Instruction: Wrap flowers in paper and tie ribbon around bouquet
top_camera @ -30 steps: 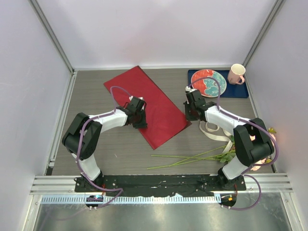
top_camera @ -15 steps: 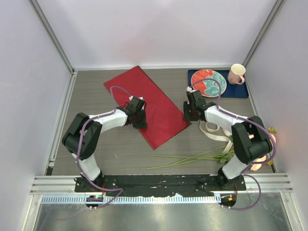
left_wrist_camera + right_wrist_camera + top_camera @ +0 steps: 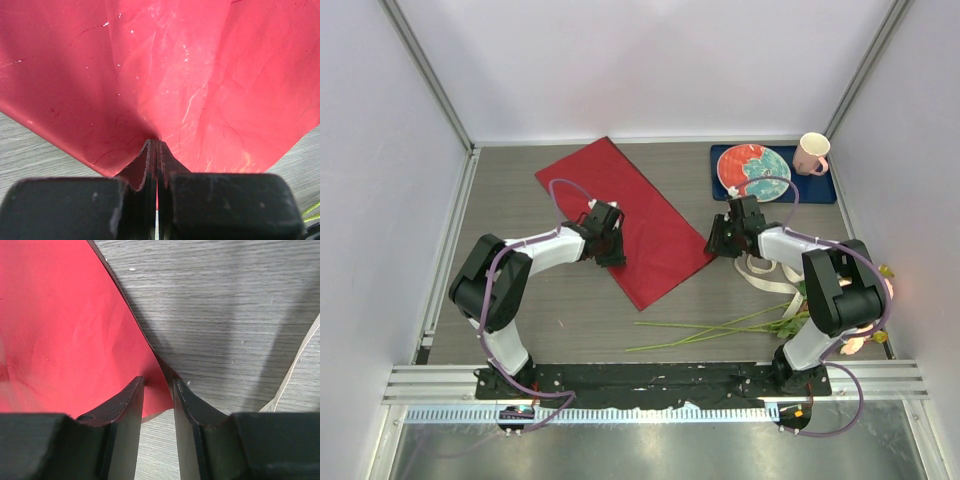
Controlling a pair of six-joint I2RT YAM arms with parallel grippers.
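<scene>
The red paper [image 3: 630, 210] lies slantwise on the table's middle. My left gripper [image 3: 613, 252] is shut on the paper's near left edge; in the left wrist view the sheet [image 3: 175, 75] puckers into the closed jaws of that gripper [image 3: 156, 146]. My right gripper [image 3: 718, 244] stands open at the paper's right corner; the right wrist view shows that corner [image 3: 160, 395] lying loose between the fingers of the gripper [image 3: 159, 385]. The cream ribbon [image 3: 770, 275] is looped by the right arm. The flowers' green stems [image 3: 710, 328] lie near the front, and their roses [image 3: 865, 335] are mostly hidden behind the right arm.
A painted plate [image 3: 754, 170] and a pink mug [image 3: 811, 153] stand on a dark blue mat [image 3: 818, 188] at the back right. White walls close in the table on three sides. A strip of ribbon [image 3: 300, 360] shows at the right wrist view's edge.
My right gripper has opened and let go of the paper's right corner, and its wrist has drawn a little to the right. The left gripper still holds the sheet.
</scene>
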